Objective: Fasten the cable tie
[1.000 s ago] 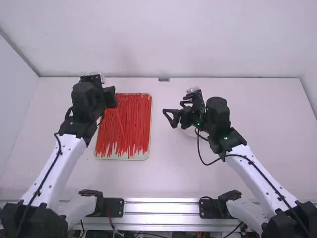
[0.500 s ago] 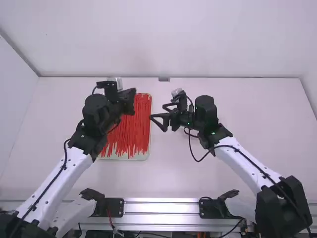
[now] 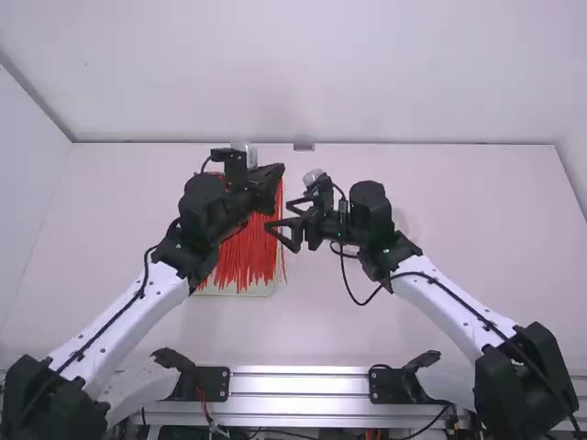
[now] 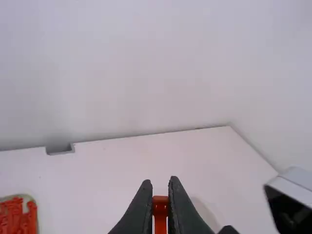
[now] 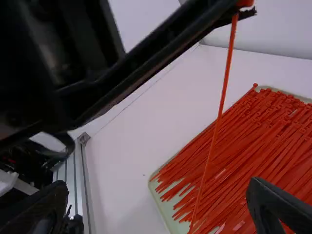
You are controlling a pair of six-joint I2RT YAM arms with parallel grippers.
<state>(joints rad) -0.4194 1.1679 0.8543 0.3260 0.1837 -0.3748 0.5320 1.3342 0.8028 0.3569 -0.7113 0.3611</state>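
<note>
My left gripper (image 3: 276, 171) is raised over the right edge of the tray and is shut on the head of one red cable tie (image 4: 159, 206). That tie (image 5: 222, 97) hangs straight down from the left gripper's fingertips (image 5: 240, 9) toward the pile. In the left wrist view the gripper (image 4: 160, 195) pinches the tie's head between its fingers. My right gripper (image 3: 281, 233) is open, just right of the hanging tie and lower than the left gripper. Its own fingers (image 5: 275, 204) stand wide apart with the strap between them farther off.
A pale tray (image 3: 229, 291) holds a pile of several red cable ties (image 3: 240, 255), also seen as the pile (image 5: 258, 146) below the hanging strap. The white table (image 3: 477, 202) has free room to the right. A small grey notch (image 3: 304, 146) sits at the back edge.
The left arm has lifted the tie and swung right, from the tray's left side to its right edge. The right gripper has moved left toward the hanging strap.
</note>
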